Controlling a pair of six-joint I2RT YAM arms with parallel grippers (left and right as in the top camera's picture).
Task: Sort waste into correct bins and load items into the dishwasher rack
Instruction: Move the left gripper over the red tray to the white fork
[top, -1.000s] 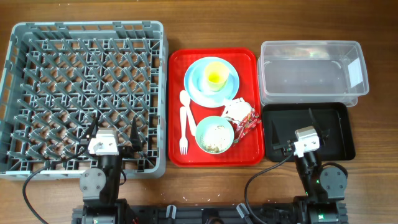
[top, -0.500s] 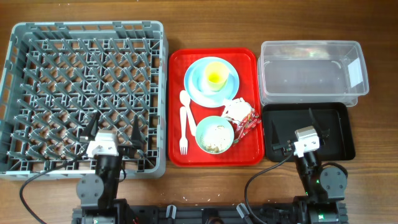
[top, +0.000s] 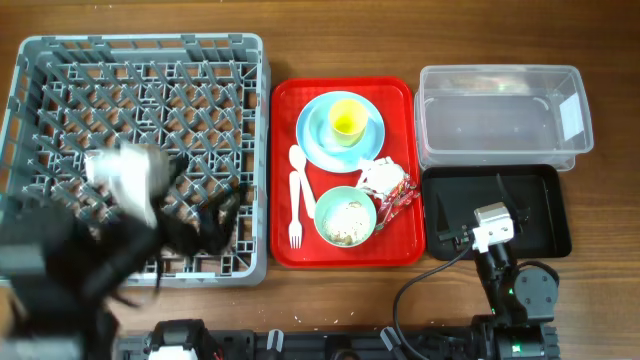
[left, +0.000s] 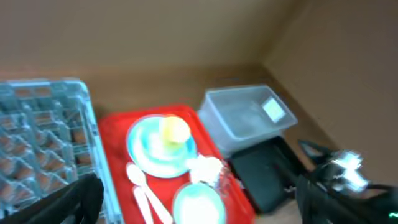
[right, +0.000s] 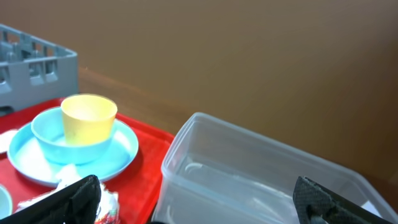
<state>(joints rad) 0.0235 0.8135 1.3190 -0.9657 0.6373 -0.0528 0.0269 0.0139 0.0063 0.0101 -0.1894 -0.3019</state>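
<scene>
Rack (top: 140, 43) sits far left on the tabletop (top: 320, 30); my left hand (left: 199, 194) is a blur above its near side, fingers (left: 81, 199) spread wide, holding nothing. On the red tray (top: 400, 95) I see the plate (top: 316, 138) carrying the cup (top: 346, 120), then spoon (top: 296, 158), fork (top: 295, 230), bowl (top: 320, 225) of scraps (top: 350, 218) and wrapper (top: 385, 183). Further right, the tub (top: 500, 120) lies behind the black tray (top: 540, 200); my right hand (right: 199, 198) hangs over that tray, wide open, empty.
</scene>
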